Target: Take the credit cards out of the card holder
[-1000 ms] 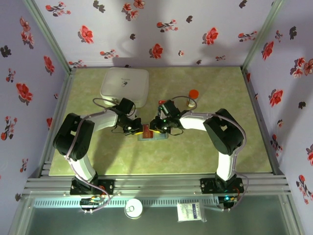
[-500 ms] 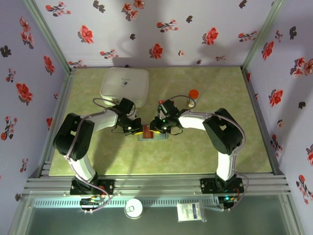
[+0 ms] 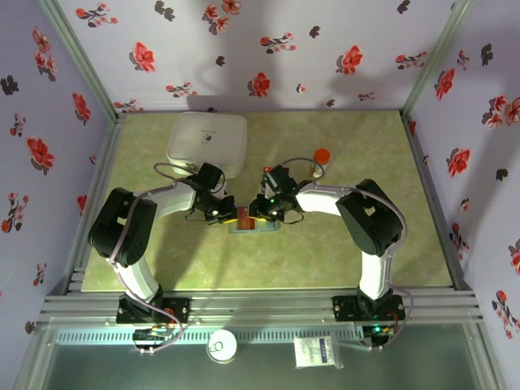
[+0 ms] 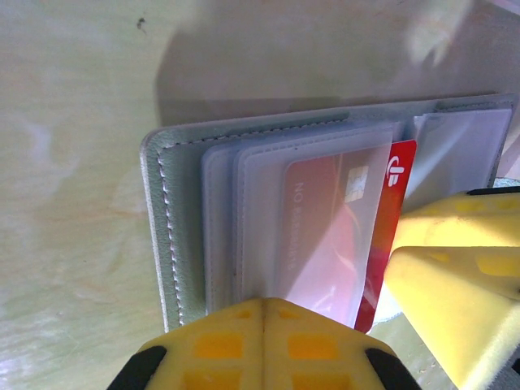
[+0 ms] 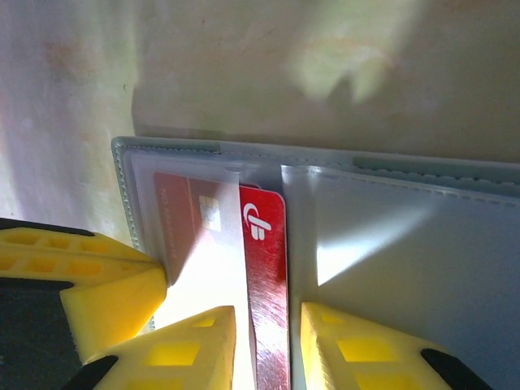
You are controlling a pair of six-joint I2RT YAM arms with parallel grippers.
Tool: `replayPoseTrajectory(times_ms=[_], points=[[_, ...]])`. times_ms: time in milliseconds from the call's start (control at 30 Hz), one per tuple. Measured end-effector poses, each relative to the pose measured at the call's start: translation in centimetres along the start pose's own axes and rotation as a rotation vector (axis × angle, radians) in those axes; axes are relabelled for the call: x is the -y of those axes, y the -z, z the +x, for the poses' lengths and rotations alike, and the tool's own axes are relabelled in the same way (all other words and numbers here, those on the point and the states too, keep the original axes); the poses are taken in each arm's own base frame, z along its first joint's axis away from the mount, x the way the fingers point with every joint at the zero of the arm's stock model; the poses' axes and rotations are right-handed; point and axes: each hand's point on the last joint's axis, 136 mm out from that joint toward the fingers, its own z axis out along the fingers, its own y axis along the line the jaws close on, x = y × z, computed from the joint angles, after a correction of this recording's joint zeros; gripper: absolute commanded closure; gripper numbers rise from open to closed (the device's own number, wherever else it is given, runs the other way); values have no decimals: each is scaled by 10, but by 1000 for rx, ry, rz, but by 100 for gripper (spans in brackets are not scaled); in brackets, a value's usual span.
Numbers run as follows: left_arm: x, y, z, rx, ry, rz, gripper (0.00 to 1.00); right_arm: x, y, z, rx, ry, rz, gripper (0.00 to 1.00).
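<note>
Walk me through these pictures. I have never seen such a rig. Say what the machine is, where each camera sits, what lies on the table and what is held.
Two robot arms are bolted at the near edge of a green table. The wide picture comes from a camera above and behind them; the two close-ups come from wrist cameras, so the yellow blocks are fingers. On the table lie a white box, a small red-topped object and, between the arms, an open grey card holder with clear sleeves. A red card sticks partway out of one sleeve. The left gripper is shut, its tips at the holder. The right gripper straddles the card's exposed strip; whether it pinches it I cannot tell.
</note>
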Motion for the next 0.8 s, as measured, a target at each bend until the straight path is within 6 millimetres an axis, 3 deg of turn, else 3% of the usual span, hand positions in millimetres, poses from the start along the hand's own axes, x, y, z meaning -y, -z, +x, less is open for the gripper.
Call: replayPoseTrajectory(times_ms=[800], points=[[0, 0, 1, 5, -3, 11, 100, -2, 0, 2, 20, -29, -80, 90]])
